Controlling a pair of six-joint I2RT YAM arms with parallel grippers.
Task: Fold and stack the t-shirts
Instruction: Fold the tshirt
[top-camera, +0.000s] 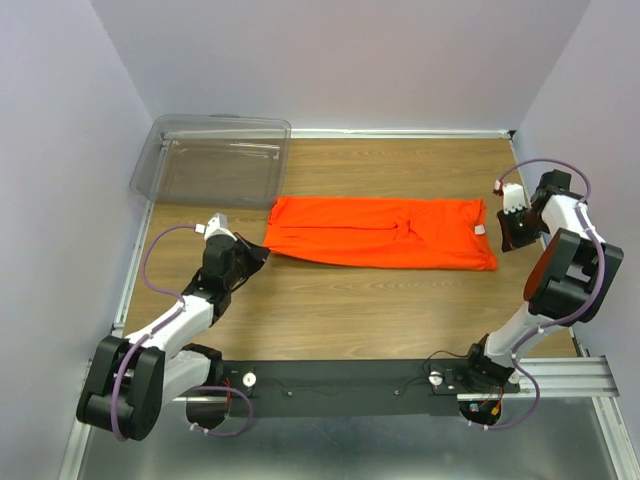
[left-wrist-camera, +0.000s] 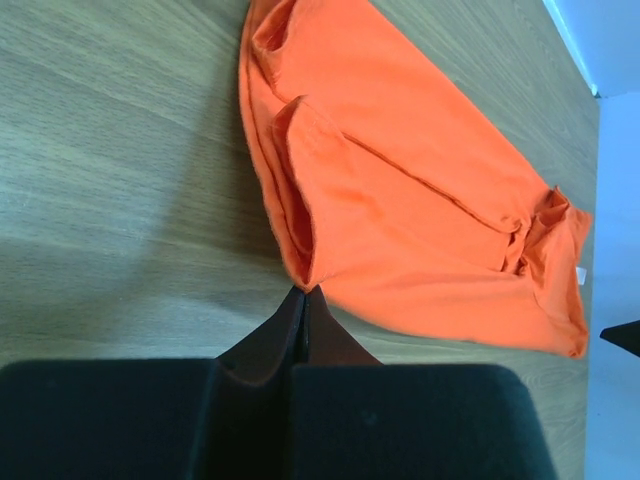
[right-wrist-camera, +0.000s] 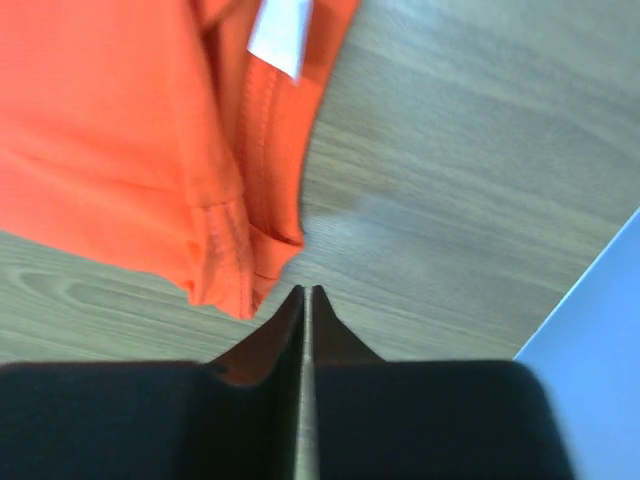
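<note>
Shirt status: orange t-shirt (top-camera: 385, 232) is lying folded into a long strip across the middle of the wooden counter (top-camera: 350, 310), white tag (right-wrist-camera: 280, 30) at its right end. Left end effector (left-wrist-camera: 305, 295) is pinched together, tips right at the shirt's left corner. Right end effector (right-wrist-camera: 306, 295) is together too, empty, just off the right corner.

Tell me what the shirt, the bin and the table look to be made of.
Shirt: soft fabric, perhaps cotton or a blend, matte; it lies limp, wrinkles and shows stitched hems.
Bin: clear hard plastic, somewhat glossy; the wood shows through it.
Table: wood or wood-look laminate, smooth with a slight sheen; grain lines run along it, but I cannot tell which it is.
</note>
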